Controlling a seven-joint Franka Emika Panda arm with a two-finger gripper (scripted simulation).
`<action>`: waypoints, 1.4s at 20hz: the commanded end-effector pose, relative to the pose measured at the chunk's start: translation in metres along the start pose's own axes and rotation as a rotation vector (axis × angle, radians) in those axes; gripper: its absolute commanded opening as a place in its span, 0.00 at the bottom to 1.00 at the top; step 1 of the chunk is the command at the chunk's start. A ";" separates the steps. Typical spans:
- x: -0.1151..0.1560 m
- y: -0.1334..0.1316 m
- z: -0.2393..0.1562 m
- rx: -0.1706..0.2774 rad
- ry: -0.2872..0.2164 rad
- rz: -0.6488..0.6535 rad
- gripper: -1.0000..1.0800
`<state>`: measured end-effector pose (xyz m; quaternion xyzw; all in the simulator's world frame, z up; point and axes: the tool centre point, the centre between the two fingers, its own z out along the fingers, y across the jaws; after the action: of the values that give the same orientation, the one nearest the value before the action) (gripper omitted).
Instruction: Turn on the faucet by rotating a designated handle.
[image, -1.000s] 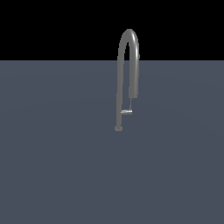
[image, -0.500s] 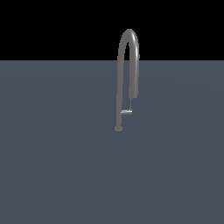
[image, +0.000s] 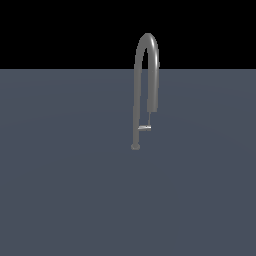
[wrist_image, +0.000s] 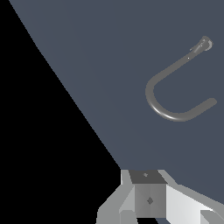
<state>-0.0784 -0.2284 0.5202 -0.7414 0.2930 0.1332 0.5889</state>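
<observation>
One upright faucet (image: 146, 75), handle (image: 144, 128) beside its stem.

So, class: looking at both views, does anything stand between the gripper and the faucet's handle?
Only the faucet's own curved spout does. In the wrist view only bare grey floor lies between the gripper and the faucet. In the exterior view the handle sits beside the pipe.

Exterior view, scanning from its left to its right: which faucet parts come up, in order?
Round foot under the upright pipe → handle → spout end. The arm and end effector do not show in this view.
</observation>
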 end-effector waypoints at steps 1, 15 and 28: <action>0.033 0.010 0.014 0.015 -0.056 0.081 0.00; 0.195 0.097 0.156 -0.052 -0.294 0.586 0.00; 0.252 0.166 0.255 -0.167 -0.369 0.856 0.00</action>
<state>0.0599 -0.0827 0.1900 -0.5661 0.4474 0.5102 0.4681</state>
